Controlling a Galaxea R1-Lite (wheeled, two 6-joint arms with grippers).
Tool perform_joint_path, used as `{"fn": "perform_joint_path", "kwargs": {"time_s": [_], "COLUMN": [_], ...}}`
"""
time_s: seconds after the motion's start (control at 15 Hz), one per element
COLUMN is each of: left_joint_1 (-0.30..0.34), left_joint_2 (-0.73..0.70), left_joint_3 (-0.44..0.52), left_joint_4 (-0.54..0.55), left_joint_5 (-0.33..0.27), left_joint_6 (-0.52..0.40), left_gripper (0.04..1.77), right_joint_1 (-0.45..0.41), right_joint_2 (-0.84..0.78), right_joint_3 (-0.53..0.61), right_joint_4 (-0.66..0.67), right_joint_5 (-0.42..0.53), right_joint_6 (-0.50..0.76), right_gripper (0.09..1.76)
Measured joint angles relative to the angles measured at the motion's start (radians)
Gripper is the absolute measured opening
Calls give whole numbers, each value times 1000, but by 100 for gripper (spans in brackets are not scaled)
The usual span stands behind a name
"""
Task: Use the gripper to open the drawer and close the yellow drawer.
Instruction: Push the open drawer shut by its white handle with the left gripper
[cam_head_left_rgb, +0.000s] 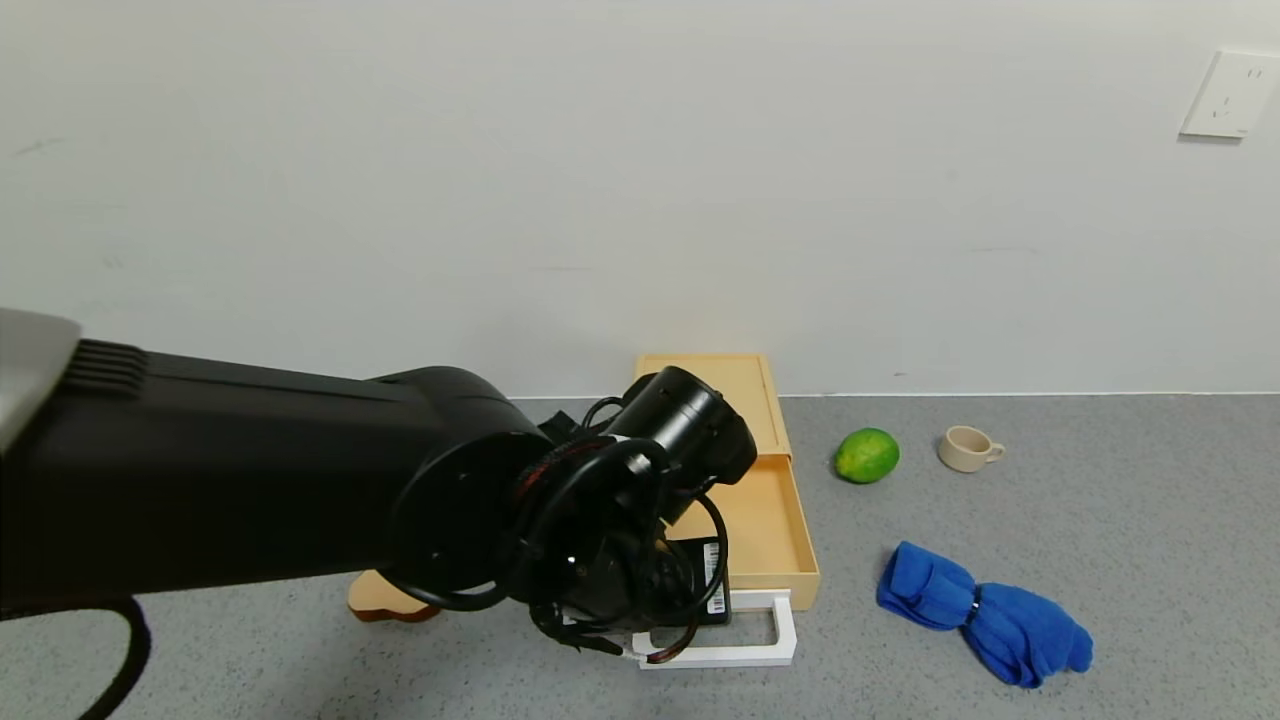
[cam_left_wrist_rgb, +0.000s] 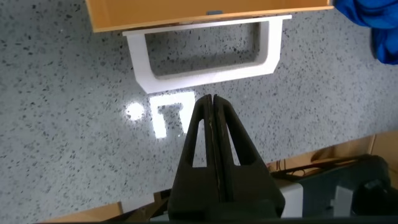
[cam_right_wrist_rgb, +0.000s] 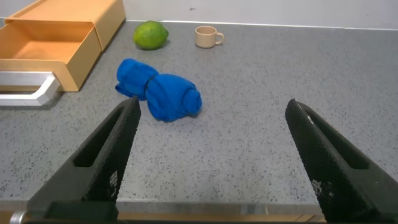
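The pale yellow drawer (cam_head_left_rgb: 770, 520) stands pulled out of its flat yellow casing (cam_head_left_rgb: 735, 385) at the back of the table. Its white loop handle (cam_head_left_rgb: 745, 640) points toward me. My left gripper (cam_head_left_rgb: 600, 640) is shut and empty. In the left wrist view its closed tips (cam_left_wrist_rgb: 208, 99) sit just in front of the handle (cam_left_wrist_rgb: 205, 68), outside the loop and apart from it. My right gripper (cam_right_wrist_rgb: 212, 106) is open and empty, low over the table's front right and outside the head view. The right wrist view also shows the open drawer (cam_right_wrist_rgb: 50, 43).
A green lime (cam_head_left_rgb: 867, 455) and a small beige cup (cam_head_left_rgb: 968, 448) sit right of the drawer. A crumpled blue cloth (cam_head_left_rgb: 985, 612) lies front right. A slice of bread (cam_head_left_rgb: 385, 600) lies left of the handle, partly under my left arm. The wall is right behind the casing.
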Motion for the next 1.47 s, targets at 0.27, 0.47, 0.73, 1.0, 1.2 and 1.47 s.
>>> {"fn": "perform_joint_path", "kwargs": {"time_s": [0.27, 0.47, 0.73, 1.0, 1.2, 1.47], "left_joint_1": [-39, -66, -100, -127, -138, -137], "left_joint_2": [51, 81, 107, 124, 143, 155], "left_joint_3": [47, 84, 147, 197, 202, 193], "left_joint_4": [-101, -175, -299, -374, -390, -391], "left_joint_5": [68, 150, 231, 311, 337, 336], "left_joint_6": [-6, -40, -48, -48, -49, -51], "left_gripper": [11, 11, 11, 11, 11, 11], "right_joint_1": [0, 0, 0, 0, 0, 0], "right_joint_2": [0, 0, 0, 0, 0, 0], "right_joint_3": [0, 0, 0, 0, 0, 0], "right_joint_4": [0, 0, 0, 0, 0, 0], "right_joint_5": [0, 0, 0, 0, 0, 0], "right_joint_6": [0, 0, 0, 0, 0, 0], "right_gripper": [171, 171, 171, 171, 171, 171]}}
